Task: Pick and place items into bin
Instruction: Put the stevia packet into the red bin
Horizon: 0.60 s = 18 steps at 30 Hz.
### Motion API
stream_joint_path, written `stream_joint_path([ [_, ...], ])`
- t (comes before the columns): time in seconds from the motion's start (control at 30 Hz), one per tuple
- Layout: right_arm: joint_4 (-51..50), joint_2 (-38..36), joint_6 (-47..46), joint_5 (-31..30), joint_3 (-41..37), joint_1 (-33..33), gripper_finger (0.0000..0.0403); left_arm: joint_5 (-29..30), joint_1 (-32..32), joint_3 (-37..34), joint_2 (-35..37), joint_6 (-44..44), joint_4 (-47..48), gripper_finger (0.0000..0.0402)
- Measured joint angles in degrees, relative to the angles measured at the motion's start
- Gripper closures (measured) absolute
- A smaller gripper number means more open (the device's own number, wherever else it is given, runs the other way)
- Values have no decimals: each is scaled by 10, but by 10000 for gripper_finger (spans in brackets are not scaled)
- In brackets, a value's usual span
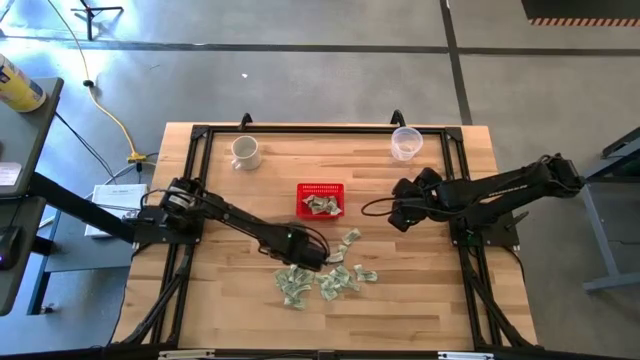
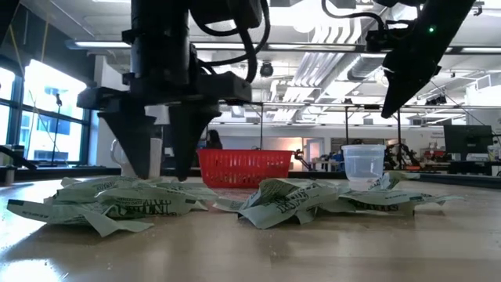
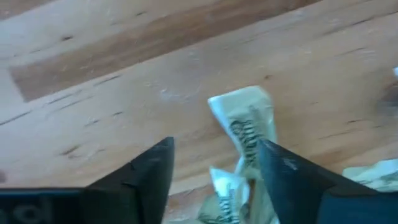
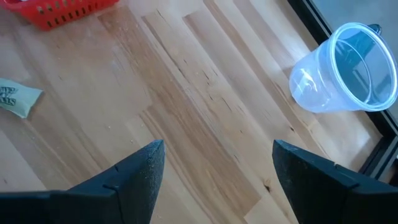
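Big open industrial room with a grey concrete floor [image 1: 330,70] and ceiling lights and ducting visible in the low view. In the middle sits the pale butcher-block wooden counter [image 1: 240,310] with a black metal frame along its edges.

The two dark arms come in from either side. The left claw [image 1: 312,257] is down low over the near-centre of the counter, right at the edge of the scattered pile of pale green-and-white wrinkly wrapper pieces [image 1: 320,280]. Its fingers are spread apart, and the wrist view shows one crumpled wrapper [image 3: 247,134] lying between them on the wood, not pinched. The right claw [image 1: 400,215] hangs above the counter to the right of the basket, also spread wide with nothing in it.

The small bright red mesh basket [image 1: 321,190] sits near the counter's centre, long axis running left-right, with a few wrappers already inside. The rest lie loose in front of it, pointing every which way. One stray piece [image 4: 18,99] shows in the right wrist view.

A white mug [image 1: 245,152] stands back left and a clear plastic cup [image 1: 405,143] back right.

In the low view the left arm blocks part of the basket, and the printing on the wrappers can only partly be read.
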State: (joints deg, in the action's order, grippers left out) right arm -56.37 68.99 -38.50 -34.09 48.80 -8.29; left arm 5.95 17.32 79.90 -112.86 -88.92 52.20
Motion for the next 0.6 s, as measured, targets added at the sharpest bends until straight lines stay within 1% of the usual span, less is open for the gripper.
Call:
stream_joint_path([
  [0.13, 5, 0, 0, 0, 0, 0, 114, -6, 0, 0, 0, -27, -66, 93],
  [0.23, 10, 0, 0, 0, 0, 0, 114, 13, 0, 0, -3, -30, -87, 88],
  [0.3, 14, 0, 0, 0, 0, 0, 114, 13, 0, 0, -15, -34, -78, 95],
  [0.43, 16, 0, 0, 0, 0, 0, 114, -30, -1, 1, -30, -38, -63, 120],
  [0.5, 16, 0, 0, 0, 0, 0, 114, -32, 1, 1, -30, -39, -62, 131],
  [0.6, 16, 0, 0, 1, 0, 0, 114, -11, 3, 1, -30, -43, -58, 148],
])
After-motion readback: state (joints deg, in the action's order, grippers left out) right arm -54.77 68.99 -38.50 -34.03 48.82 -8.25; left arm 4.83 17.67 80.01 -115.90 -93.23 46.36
